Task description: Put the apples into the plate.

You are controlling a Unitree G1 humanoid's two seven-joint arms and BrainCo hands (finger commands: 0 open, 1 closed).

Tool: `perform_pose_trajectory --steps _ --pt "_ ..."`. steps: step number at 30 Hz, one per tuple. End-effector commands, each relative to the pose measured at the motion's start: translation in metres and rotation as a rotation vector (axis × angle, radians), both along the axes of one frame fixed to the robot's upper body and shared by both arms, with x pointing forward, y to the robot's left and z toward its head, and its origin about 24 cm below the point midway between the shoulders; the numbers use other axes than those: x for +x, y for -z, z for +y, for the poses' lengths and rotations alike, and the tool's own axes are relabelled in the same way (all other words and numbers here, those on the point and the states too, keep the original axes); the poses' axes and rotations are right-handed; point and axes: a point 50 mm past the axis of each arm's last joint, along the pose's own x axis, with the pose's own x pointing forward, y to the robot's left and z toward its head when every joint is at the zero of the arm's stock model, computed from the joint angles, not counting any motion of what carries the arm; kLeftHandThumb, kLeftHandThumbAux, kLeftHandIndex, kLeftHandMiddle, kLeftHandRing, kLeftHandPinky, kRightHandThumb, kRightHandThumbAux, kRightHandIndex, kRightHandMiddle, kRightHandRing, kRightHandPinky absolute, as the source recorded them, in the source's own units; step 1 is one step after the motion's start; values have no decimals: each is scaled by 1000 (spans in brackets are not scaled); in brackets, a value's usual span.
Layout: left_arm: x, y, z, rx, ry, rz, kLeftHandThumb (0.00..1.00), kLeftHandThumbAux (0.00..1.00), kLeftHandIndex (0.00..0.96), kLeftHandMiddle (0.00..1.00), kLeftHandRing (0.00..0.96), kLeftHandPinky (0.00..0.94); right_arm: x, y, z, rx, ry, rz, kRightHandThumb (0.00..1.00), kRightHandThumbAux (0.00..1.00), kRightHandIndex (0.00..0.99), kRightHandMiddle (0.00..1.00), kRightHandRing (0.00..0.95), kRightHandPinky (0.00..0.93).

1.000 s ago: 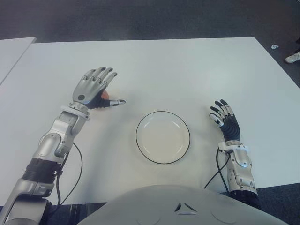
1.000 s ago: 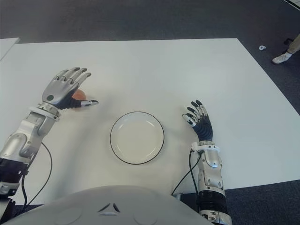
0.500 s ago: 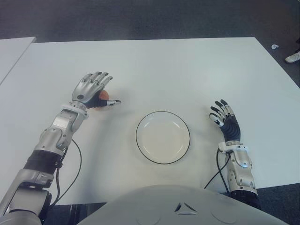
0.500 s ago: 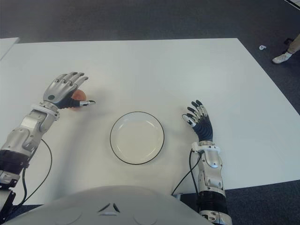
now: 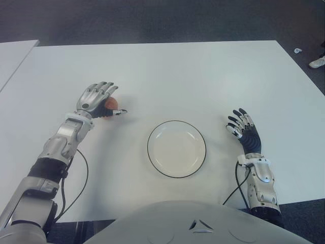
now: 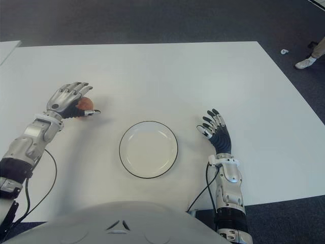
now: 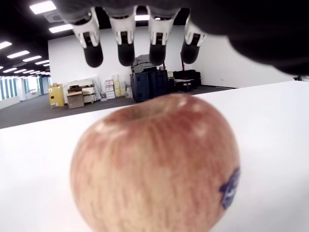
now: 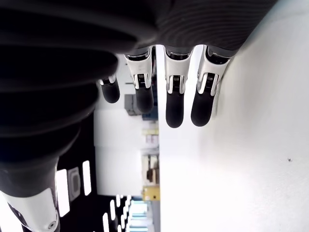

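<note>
- One red-yellow apple (image 7: 154, 166) with a small blue sticker is seen on the white tabletop (image 5: 193, 76), well left of the plate and at the left hand.
- The silver-and-black left hand (image 5: 96, 99) is arched over the apple, palm down; its fingers (image 7: 125, 46) are seen hanging past the fruit's far side with a gap between them and the skin, and the thumb is stretched along the table toward the plate.
- No closed grasp is shown: the left hand is spread around the apple, not clamped on it.
- The round white plate with a thin black rim (image 5: 176, 122) is placed near the table's front edge, between the two hands, with nothing in it.
- The silver-and-black right hand (image 5: 242, 129) is shown right of the plate, fingers (image 8: 174, 104) extended and relaxed, nothing held.
- A white shoe (image 5: 317, 62) is visible on the dark floor beyond the table's right corner.
</note>
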Motion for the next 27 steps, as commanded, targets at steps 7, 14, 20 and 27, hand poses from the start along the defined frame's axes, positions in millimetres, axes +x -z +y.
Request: perform_pose_trajectory --steps 7,14,20,27 --pt "4 3 12 13 -40 24 282 174 0 0 0 0 -35 42 -5 54 52 243 333 725 26 142 191 218" --pt "2 7 16 20 -54 45 288 180 0 0 0 0 -35 41 -7 45 49 246 312 730 20 133 178 202" --pt "1 10 18 21 -63 54 289 183 0 0 0 0 -35 42 -10 43 47 250 294 718 15 122 165 181" --pt "-1 14 21 25 -76 66 292 182 0 0 0 0 -34 43 -13 30 44 248 272 703 13 123 163 188"
